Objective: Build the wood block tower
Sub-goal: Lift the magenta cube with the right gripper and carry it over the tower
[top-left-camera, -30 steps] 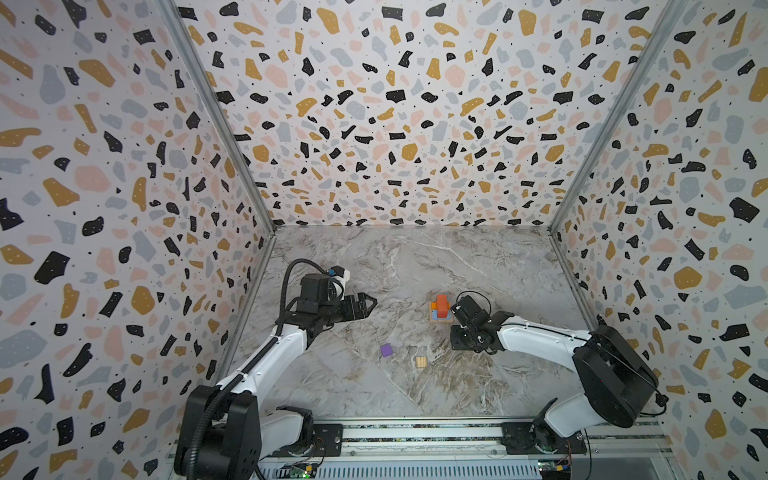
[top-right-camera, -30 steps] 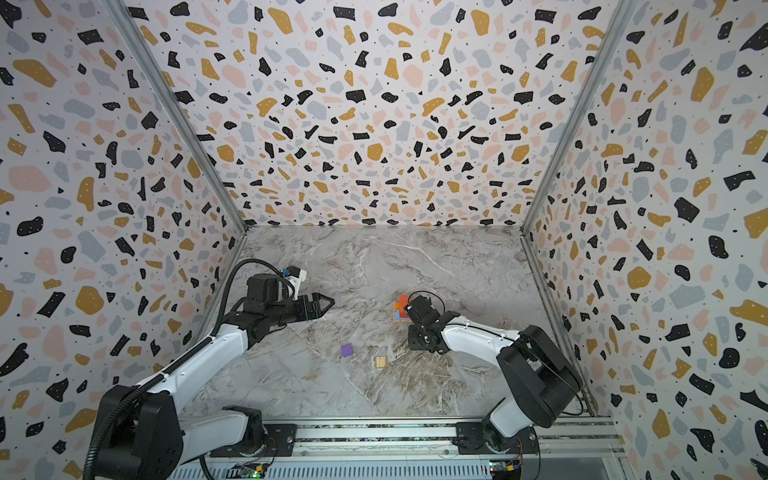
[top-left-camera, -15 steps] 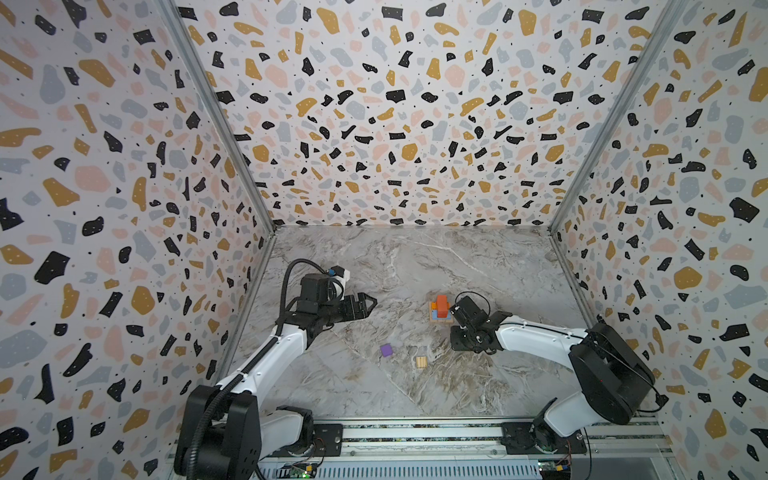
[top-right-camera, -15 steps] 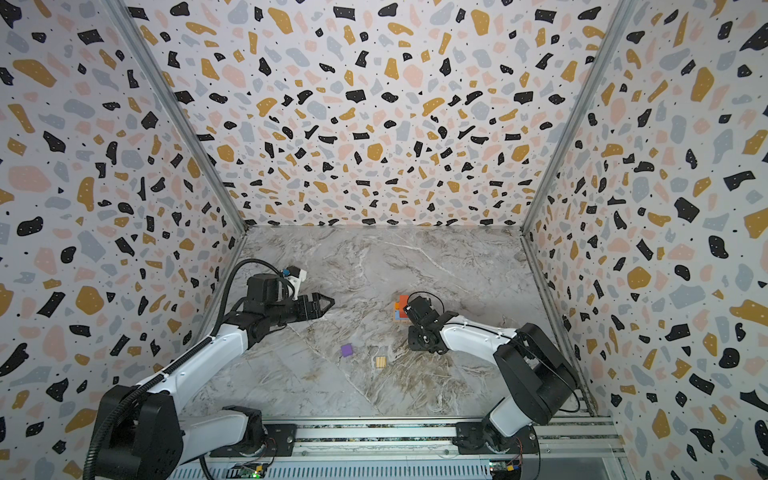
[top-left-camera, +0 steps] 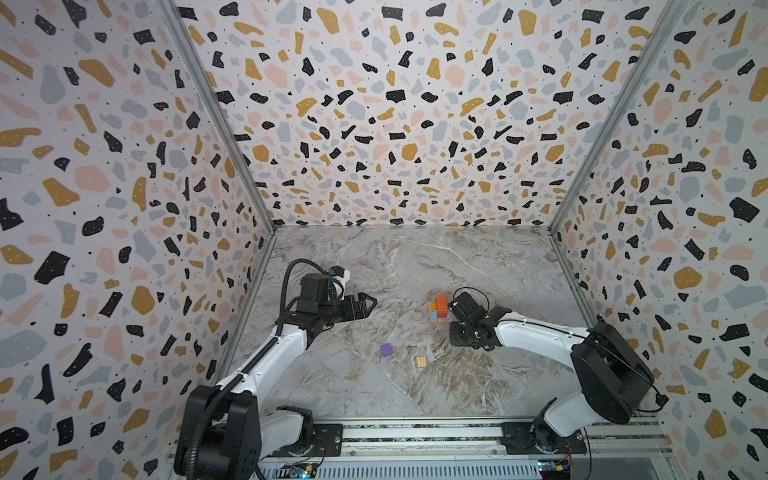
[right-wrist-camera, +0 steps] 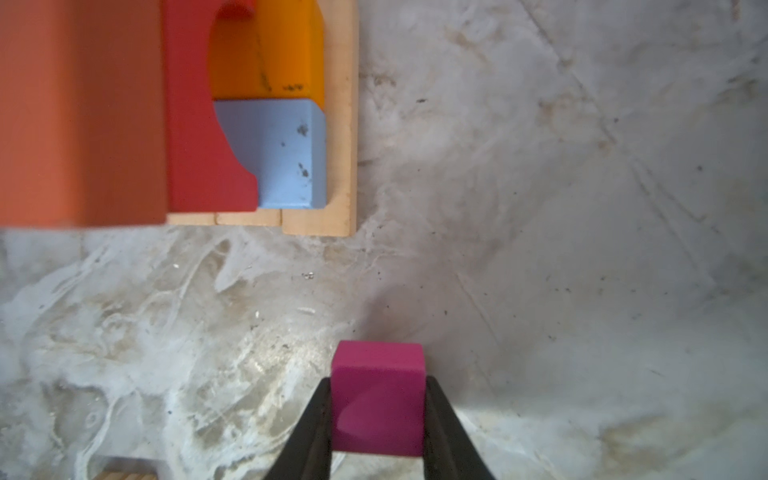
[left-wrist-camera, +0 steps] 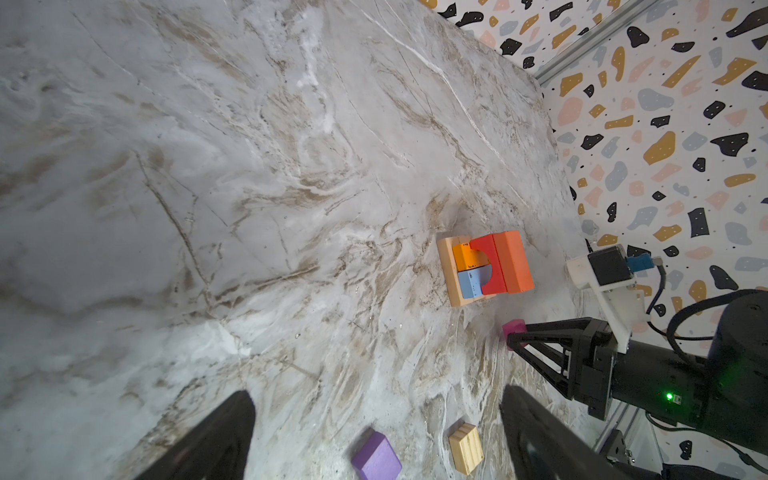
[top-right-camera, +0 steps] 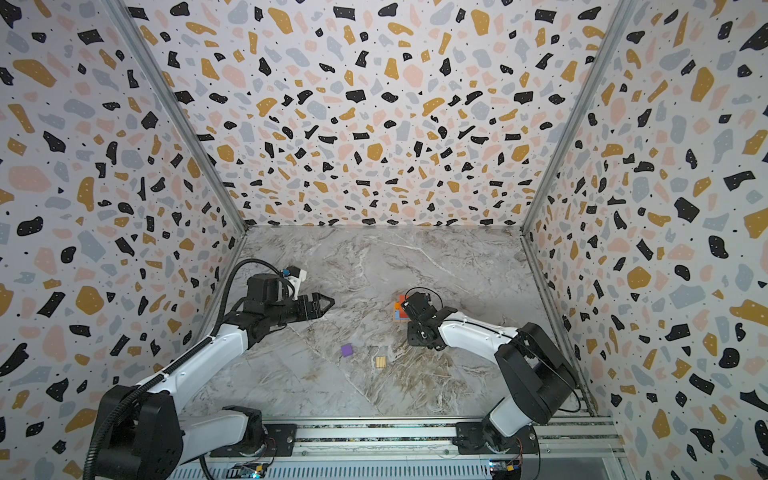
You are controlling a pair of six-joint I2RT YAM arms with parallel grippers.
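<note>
The right end effector (right-wrist-camera: pixel 377 384) pinches a magenta cube (right-wrist-camera: pixel 377 415), low over the marble table (top-left-camera: pixel 415 266) and just beside the tower (top-left-camera: pixel 440 308), which stands right of the table's middle. Whether the cube touches the surface I cannot tell. The left end effector (top-left-camera: pixel 369 306) hangs spread wide, well apart from the tower, and a purple cube (top-left-camera: pixel 386 350) and a tan block (top-left-camera: pixel 421 361) lie loose nearer the front.

Tower (top-left-camera: pixel 440 308), tan plank base (left-wrist-camera: pixel 448 272), orange block (left-wrist-camera: pixel 465 255) beside blue block (left-wrist-camera: pixel 470 284), red arch (left-wrist-camera: pixel 490 282), orange-red block (left-wrist-camera: pixel 513 262) atop
</note>
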